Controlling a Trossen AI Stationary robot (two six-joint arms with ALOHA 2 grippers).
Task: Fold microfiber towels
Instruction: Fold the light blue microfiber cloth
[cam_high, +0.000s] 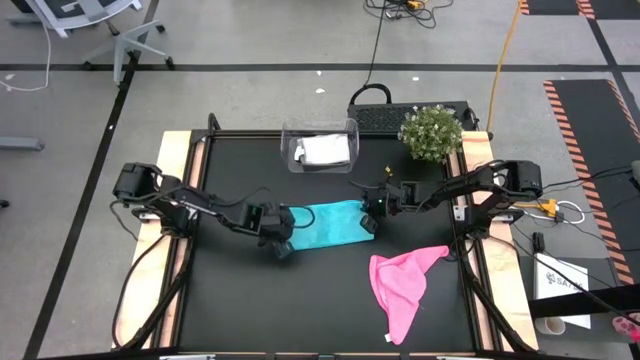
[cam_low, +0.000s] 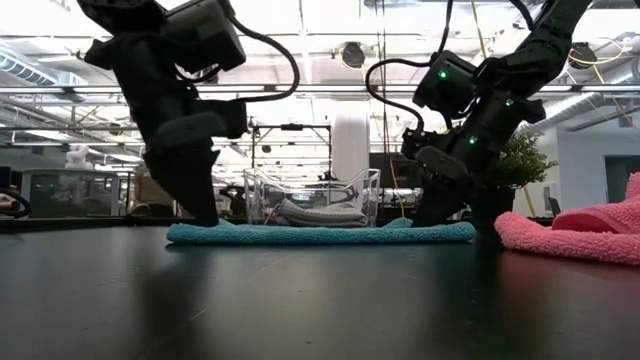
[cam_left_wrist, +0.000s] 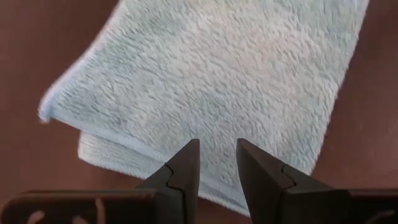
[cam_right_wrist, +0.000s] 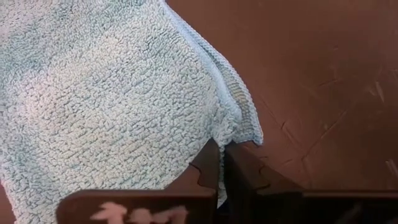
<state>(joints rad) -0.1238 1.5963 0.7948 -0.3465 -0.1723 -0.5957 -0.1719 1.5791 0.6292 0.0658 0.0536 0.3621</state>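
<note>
Teal towel (cam_high: 328, 222) hides right claw (cam_right_wrist: 221, 163) tips pinching its edge.

A black table (cam_high: 250, 290) is seen from above, framed by pale wooden side strips. A folded teal towel (cam_high: 330, 222) is laid flat on it between the two sets of jaws. A pink towel (cam_high: 403, 285) is spread crumpled beside the right jaws. A clear plastic bin (cam_high: 320, 147) and a small potted plant (cam_high: 431, 132) are set beyond both jaws.
</note>
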